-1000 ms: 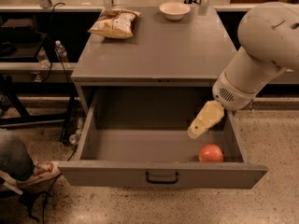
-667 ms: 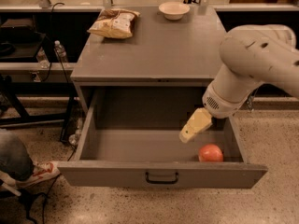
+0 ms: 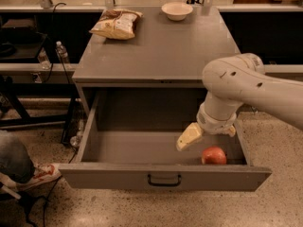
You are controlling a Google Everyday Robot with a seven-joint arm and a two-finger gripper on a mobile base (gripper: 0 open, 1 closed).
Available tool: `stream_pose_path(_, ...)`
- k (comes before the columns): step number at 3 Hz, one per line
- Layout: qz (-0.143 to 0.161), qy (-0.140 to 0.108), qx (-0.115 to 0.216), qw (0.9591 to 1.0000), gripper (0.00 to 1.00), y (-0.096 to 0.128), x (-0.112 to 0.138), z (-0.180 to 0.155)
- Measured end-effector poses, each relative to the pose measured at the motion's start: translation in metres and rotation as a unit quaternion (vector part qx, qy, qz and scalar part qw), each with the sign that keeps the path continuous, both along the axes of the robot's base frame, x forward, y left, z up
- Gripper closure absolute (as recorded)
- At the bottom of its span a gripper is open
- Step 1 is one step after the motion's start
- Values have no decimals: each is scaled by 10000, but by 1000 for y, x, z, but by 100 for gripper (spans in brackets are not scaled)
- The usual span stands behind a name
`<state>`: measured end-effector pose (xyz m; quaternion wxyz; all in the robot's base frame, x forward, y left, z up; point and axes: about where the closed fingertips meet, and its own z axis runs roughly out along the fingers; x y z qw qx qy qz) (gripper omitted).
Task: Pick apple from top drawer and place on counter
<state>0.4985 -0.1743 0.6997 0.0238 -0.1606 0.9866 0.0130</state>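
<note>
The apple (image 3: 214, 155) is small, round and red-orange, and lies in the front right corner of the open top drawer (image 3: 142, 148). My gripper (image 3: 207, 139) hangs inside the drawer just above and slightly behind the apple, on a white arm coming in from the right. One cream finger (image 3: 188, 137) points down-left of the apple. A bit of the other finger (image 3: 231, 131) shows on the right. The gripper is open and holds nothing. The grey counter (image 3: 161, 46) is the cabinet top above the drawer.
A white bowl (image 3: 176, 10) stands at the counter's back right and a chip bag (image 3: 116, 24) lies at its back left. The drawer's black handle (image 3: 164, 179) is at front centre. A person's shoe (image 3: 41, 174) is on the floor at left.
The arm has swung left and lowered further into the drawer, bringing the gripper over the apple. The apple has not moved.
</note>
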Motion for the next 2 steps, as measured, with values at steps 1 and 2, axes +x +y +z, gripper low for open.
stream_pose_path(1,-411,192,47,9990,0,-2,1,-23)
stream_pose_path(2,-688,338,91,9970,0,-4,-1,-37)
